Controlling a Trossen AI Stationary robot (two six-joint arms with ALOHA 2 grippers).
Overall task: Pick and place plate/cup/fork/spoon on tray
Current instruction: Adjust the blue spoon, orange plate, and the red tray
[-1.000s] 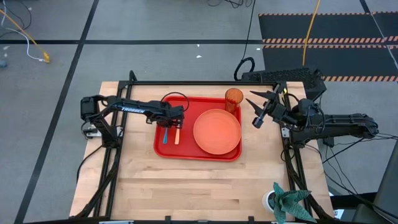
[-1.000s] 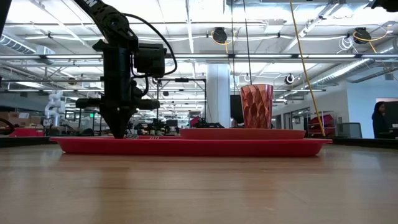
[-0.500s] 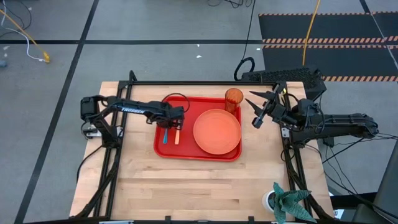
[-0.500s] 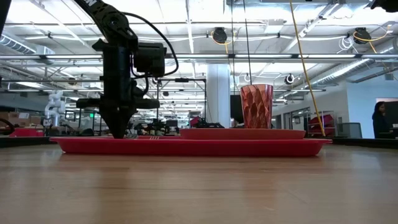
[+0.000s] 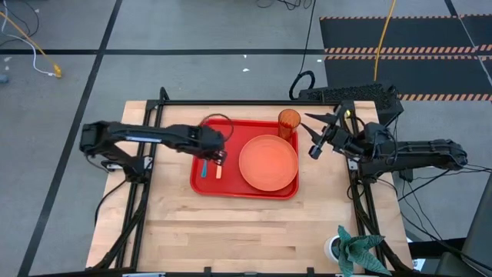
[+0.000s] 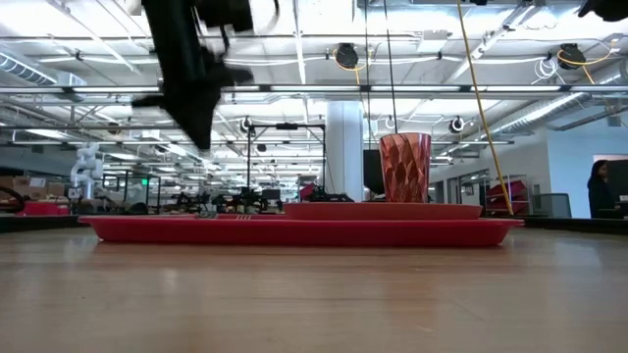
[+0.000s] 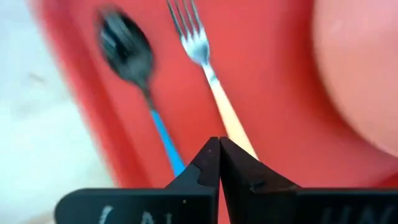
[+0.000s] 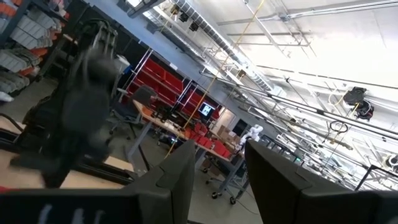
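The red tray (image 5: pixel 231 185) lies on the wooden table. The orange plate (image 5: pixel 268 162) rests flat in its right half, and the amber cup (image 5: pixel 289 121) stands upright at its far right corner. The blue-handled spoon (image 7: pixel 134 56) and the orange-handled fork (image 7: pixel 205 62) lie side by side flat on the tray's left part. My left gripper (image 7: pixel 217 142) hangs shut and empty above the two handles, pointing down, clear of the tray (image 6: pixel 294 231) in the low view. My right gripper (image 5: pixel 310 135) waits open in the air beyond the tray's right edge.
A small potted plant (image 5: pixel 354 250) stands at the table's near right corner. Bare wood (image 5: pixel 246 231) stretches between the tray and the table's near edge. Black frame rails (image 5: pixel 138 200) run along the table's left and right sides.
My left gripper has risen from just above the tray's left part to well above it, rolling somewhat, and has stayed shut. The fork and the spoon lie where they were. The right arm has kept still.
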